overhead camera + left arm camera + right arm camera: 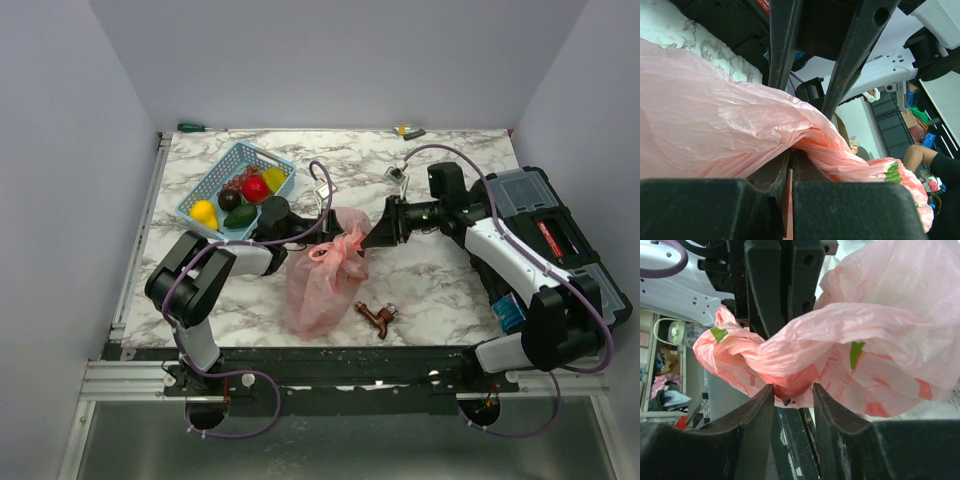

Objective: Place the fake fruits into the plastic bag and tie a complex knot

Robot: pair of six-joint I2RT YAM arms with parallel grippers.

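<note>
While the left gripper (791, 162) pinches the plastic bag (320, 285), lying mid-tabletop toward the near edge, and the right gripper (793, 390) is part open at its twisted neck (785, 352), draw them apart steadily, gently enough to avoid tearing.

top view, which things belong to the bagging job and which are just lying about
For the job: plastic bag; fake fruits in the blue basket.
Lying about: brown tap-shaped piece; green-handled screwdriver; toolbox.

blue basket (235, 158) rear left | toolbox (572, 262) right | brown tap (377, 317) front
</note>
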